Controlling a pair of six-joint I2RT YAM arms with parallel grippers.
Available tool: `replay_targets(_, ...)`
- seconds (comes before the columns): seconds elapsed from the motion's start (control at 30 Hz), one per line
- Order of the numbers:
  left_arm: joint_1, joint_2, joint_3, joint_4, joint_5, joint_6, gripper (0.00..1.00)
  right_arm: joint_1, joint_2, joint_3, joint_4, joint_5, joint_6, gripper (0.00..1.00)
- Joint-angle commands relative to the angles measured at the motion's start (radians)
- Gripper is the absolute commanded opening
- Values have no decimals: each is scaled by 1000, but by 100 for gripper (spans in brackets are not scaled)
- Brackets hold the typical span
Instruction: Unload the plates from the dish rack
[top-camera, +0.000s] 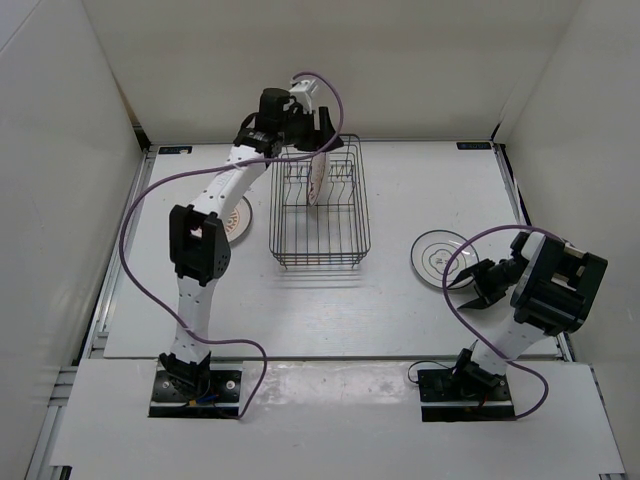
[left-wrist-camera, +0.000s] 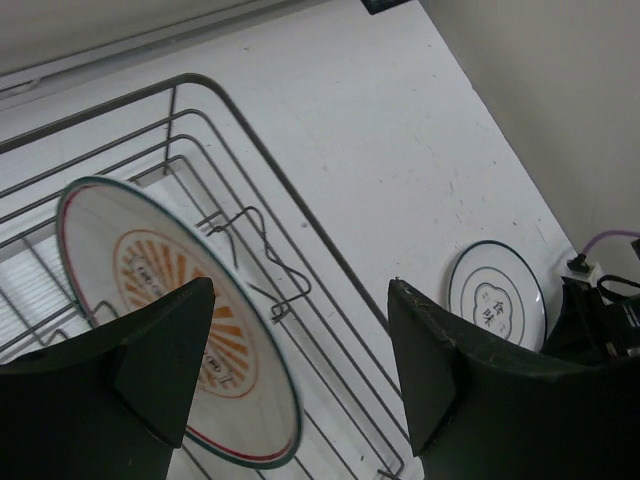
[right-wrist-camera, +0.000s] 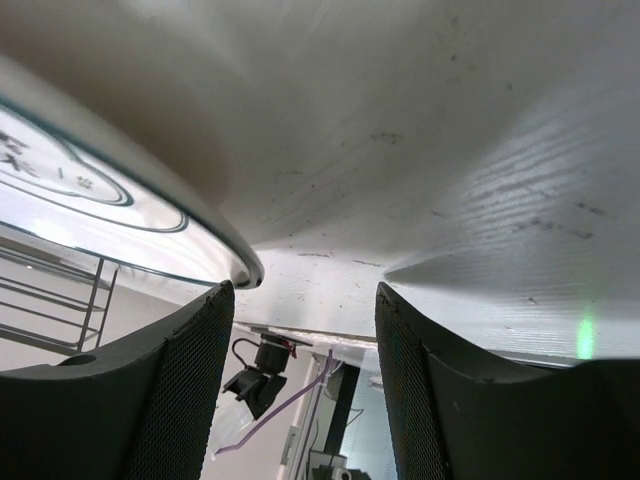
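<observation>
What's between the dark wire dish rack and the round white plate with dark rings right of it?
Nothing: bare white table from the dark wire dish rack to the ringed white plate, seen in the top external and left wrist views.

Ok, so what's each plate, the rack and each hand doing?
Dish rack, holds one plate.
Plate in the rack, standing on edge, tilted.
Ringed plate, flat on the table, right of the rack.
Third plate, flat on the table, partly hidden by the left arm.
Left hand, open, above the rack.
Right hand, open, beside the ringed plate.
</observation>
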Motion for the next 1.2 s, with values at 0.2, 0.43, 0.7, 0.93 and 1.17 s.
replay_targets(0.2,23,-42,-68,-186,14,58,78,-4,44,55,-23,-14,-21,62)
replay_targets(0.43,12,-73,-160,-172,12,100,73,-7,64,54,-22,-23,-26,62)
replay_targets(0.7,12,-77,-117,-158,0,91,43,-19,80,54,-16,-27,-26,62)
replay_targets(0.93,15,-149,-195,-4,-15,10,32,-28,81,54,-17,-32,-31,62)
replay_targets(1.17,33,-194,-197,119,-47,-83,18,-33,84,60,-17,-26,-32,62)
